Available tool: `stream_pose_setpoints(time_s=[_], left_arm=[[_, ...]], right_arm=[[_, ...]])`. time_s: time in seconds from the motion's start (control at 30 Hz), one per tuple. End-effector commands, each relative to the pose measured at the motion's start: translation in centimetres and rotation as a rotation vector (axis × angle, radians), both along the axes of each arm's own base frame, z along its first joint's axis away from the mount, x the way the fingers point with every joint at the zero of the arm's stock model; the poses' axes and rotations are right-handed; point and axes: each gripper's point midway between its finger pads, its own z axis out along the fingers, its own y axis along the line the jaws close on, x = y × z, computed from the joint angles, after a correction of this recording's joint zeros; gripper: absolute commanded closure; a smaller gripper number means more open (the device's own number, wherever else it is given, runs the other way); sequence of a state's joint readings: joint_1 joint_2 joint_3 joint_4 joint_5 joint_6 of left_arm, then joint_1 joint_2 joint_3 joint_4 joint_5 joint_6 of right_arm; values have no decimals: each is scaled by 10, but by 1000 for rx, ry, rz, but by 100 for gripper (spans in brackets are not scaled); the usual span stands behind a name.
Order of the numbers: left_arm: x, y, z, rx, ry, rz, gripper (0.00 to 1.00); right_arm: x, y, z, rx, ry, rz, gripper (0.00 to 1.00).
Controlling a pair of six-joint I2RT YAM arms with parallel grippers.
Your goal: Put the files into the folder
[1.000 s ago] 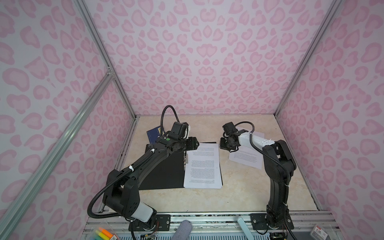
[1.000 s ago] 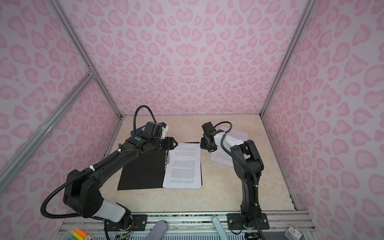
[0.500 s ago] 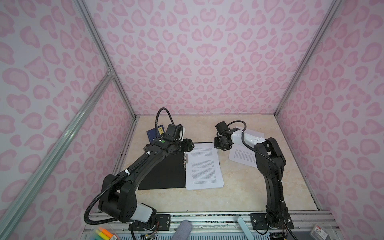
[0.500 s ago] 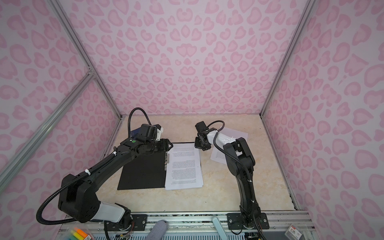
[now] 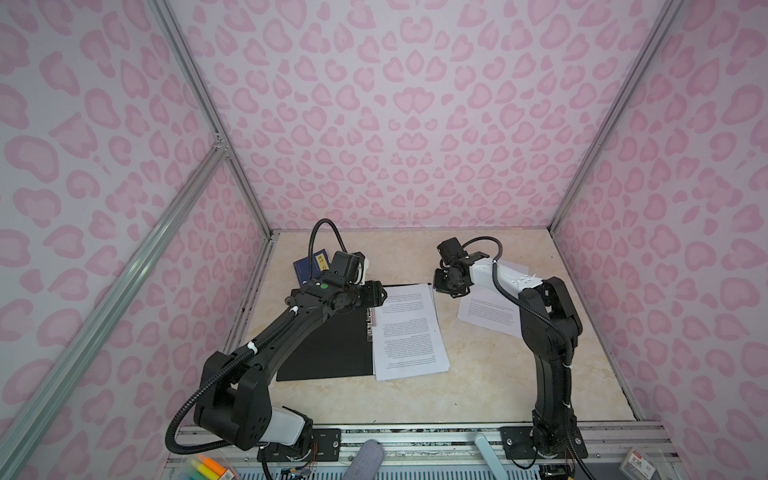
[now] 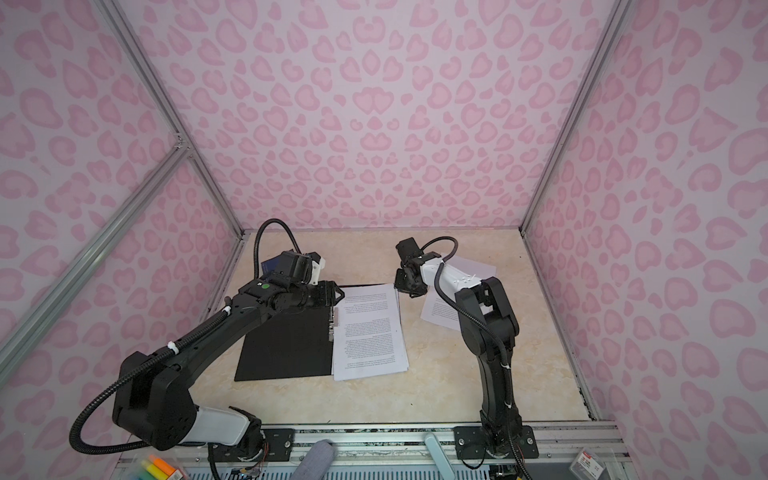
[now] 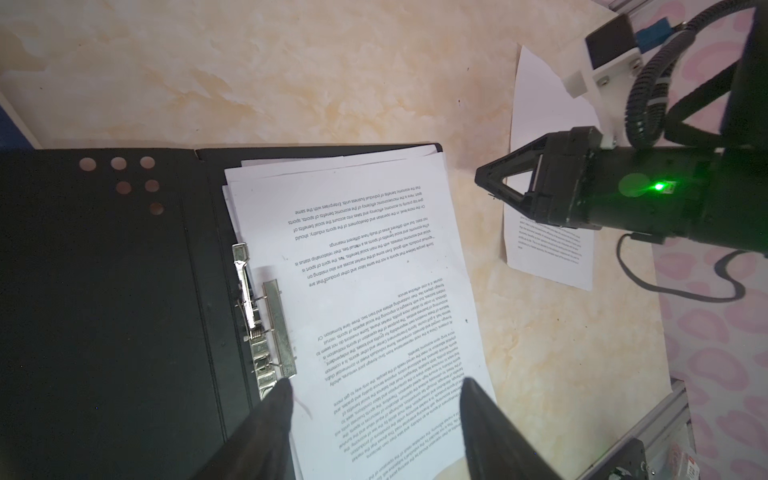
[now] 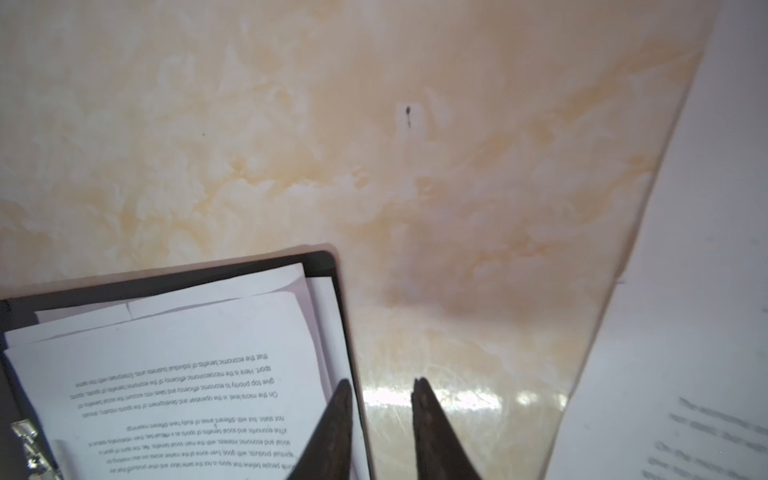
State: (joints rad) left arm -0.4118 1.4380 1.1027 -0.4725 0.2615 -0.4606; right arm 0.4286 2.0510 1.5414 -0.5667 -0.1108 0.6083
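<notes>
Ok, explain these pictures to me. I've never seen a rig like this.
Two black robot arms, the left arm and the right arm, stand at a marble-look table inside pink-patterned walls. Two pictures look down from overhead; the other two come from cameras on the arms' wrists. On the table lies an open folder, black inside, with a stack of printed sheets on its right half beside the metal clip. One more printed sheet lies apart to the right, and a dark-blue booklet sits at the back. The left gripper hangs open over the stack; the right gripper, jaws slightly apart, holds nothing.
</notes>
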Motion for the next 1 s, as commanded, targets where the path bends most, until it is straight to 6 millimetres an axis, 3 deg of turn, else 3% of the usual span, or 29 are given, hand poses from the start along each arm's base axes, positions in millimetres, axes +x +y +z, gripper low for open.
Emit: stream_pose_setpoints(time_s=[0.0,0.2,0.3,0.47,0.63,0.73,0.8,0.87,0.97], left_arm=[[-1,-9,4,-43,-13,-44,34],[-11,-28,-4,-87,25,-110,34],[-18,-47,-6,-83,30,-161,34],[-28,-86,-16,-72,56,-247,34],[-36,-128,-17,-74,64,-325,34],[-42,-151,-18,-72,68,-372,34],[-44,-165,-19,-77,71,-395,34],[-45,-181,-16,-92,71,-421,35],[-51,-208,-16,-105,79,-472,36]], right_arm=[[0,-26,6,-3,-20,-20,62],[-29,-88,-8,-69,36,-64,48],[-47,-107,-22,-52,71,-79,48],[-76,-106,-40,-24,128,-23,48],[-124,-100,-52,55,209,-17,50],[-157,-100,-46,98,236,-28,50],[-165,-97,-31,136,213,-21,49],[-158,-107,-11,144,167,-48,47],[-120,-130,27,219,35,-135,37]])
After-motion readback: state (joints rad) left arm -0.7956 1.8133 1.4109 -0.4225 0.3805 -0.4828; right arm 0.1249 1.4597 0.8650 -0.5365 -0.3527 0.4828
